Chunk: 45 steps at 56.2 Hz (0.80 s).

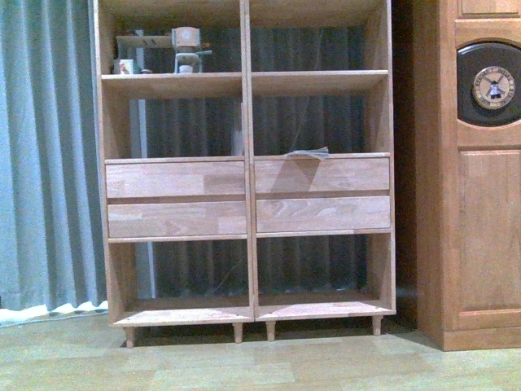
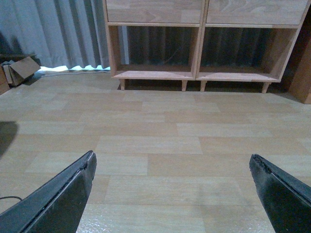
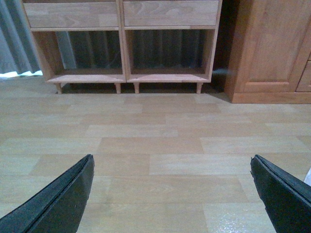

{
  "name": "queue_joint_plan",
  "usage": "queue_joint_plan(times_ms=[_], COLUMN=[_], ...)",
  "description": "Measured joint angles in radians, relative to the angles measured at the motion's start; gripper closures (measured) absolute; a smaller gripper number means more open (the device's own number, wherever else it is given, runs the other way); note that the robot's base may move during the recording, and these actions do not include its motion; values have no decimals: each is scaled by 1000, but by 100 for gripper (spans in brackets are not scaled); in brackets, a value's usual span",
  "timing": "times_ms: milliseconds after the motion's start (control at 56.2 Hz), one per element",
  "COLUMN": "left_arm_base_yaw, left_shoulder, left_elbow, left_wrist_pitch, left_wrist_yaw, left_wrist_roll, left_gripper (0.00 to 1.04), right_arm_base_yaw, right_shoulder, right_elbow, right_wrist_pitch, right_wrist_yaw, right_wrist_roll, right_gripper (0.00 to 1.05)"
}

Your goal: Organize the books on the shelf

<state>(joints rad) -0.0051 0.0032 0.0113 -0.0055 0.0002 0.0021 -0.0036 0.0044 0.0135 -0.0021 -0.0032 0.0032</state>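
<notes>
The task seemed hardly begun. One thin book (image 1: 307,153) lay on the shelf (image 1: 175,179), at the front edge of its right middle compartment; no other book showed. The left end effector (image 2: 171,156) and right end effector (image 3: 171,158) were open, empty.

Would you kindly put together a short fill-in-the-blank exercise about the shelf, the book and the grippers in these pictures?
The shelf has ____ drawer fronts. A thin book lies flat in the ____ column, just above the drawer fronts. The left gripper and the right gripper are both ____, holding nothing. The round emblem on the reddish cabinet shows a ____.
Missing words: four; right; open; windmill.
</notes>
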Motion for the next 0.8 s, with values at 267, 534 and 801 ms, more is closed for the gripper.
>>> queue_joint_plan(times_ms=[267,534,801], left_arm_base_yaw=[0,0,0], left_shoulder=[0,0,0], left_elbow=[0,0,0], left_wrist_pitch=[0,0,0], left_wrist_yaw=[0,0,0], left_wrist_roll=[0,0,0], left_gripper=[7,7,7], right_arm_base_yaw=[0,0,0], right_shoulder=[0,0,0], right_elbow=[0,0,0], right_wrist_pitch=[0,0,0], right_wrist_yaw=[0,0,0], right_wrist_roll=[0,0,0], right_gripper=[7,7,7])
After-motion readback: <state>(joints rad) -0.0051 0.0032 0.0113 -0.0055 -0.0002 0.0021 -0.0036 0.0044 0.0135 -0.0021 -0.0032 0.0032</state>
